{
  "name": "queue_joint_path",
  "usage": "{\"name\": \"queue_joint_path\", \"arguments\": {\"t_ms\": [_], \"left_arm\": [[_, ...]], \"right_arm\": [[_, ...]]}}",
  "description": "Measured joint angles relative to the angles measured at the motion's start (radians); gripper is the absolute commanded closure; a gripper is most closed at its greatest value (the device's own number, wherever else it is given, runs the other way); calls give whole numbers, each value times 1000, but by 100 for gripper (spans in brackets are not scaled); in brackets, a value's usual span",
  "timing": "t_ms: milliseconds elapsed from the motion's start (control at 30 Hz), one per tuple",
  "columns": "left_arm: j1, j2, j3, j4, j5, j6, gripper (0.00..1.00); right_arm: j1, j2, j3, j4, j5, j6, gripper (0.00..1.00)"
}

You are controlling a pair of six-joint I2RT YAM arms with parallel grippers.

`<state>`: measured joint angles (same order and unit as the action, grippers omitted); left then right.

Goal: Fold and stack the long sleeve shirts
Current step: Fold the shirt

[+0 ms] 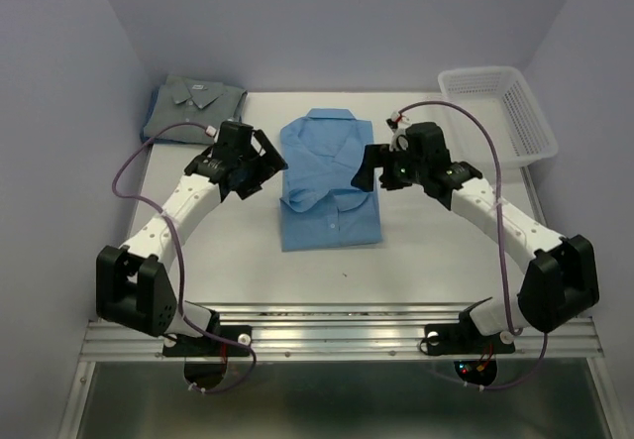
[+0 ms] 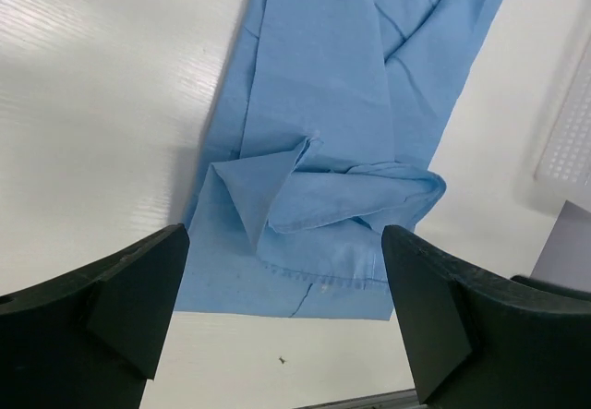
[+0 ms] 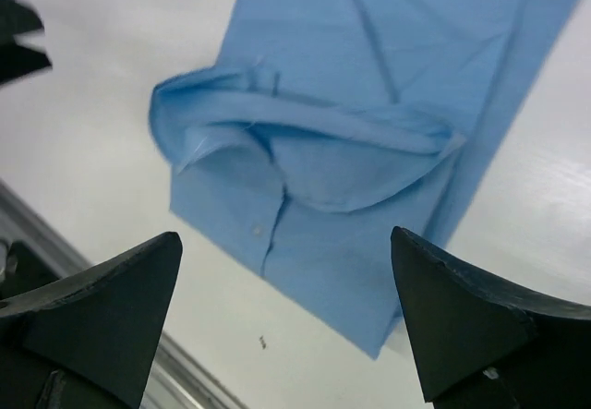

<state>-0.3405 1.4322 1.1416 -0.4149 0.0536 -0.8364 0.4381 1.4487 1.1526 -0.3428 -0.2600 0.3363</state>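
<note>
A light blue long sleeve shirt (image 1: 329,181) lies folded in a rough rectangle at the middle of the white table, its collar toward the back edge. A grey long sleeve shirt (image 1: 193,107) lies folded at the back left corner. My left gripper (image 1: 265,168) hovers at the blue shirt's left edge, open and empty. My right gripper (image 1: 369,169) hovers at its right edge, also open and empty. The blue shirt (image 2: 342,123) fills the left wrist view above the open left gripper (image 2: 286,303). In the right wrist view the blue shirt (image 3: 369,123) lies beyond the open right gripper (image 3: 286,307).
A white plastic mesh basket (image 1: 498,112) stands at the back right corner. The metal rail (image 1: 337,335) with both arm bases runs along the table's near edge. Pale walls close in the table on the left, back and right.
</note>
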Motion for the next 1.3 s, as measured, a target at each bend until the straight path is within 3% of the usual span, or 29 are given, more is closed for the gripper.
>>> {"name": "queue_joint_path", "arguments": {"t_ms": [200,500,633,1033,1300], "left_arm": [[25,-130,-23,-42,-62,16,1],[28,-207,-121,-91,-69,21,1],[28,-211,-141,-119,-70,20,1],[28,-259,-195,-104,-43,21,1],[23,-260,-328,11,89,17,1]], "right_arm": [[88,-19,-199,106,-192,39,0],[140,186,-172,209,-223,49,0],[140,288,-93,271,-176,49,0],[138,493,112,578,154,42,0],[136,414,133,536,197,22,0]]}}
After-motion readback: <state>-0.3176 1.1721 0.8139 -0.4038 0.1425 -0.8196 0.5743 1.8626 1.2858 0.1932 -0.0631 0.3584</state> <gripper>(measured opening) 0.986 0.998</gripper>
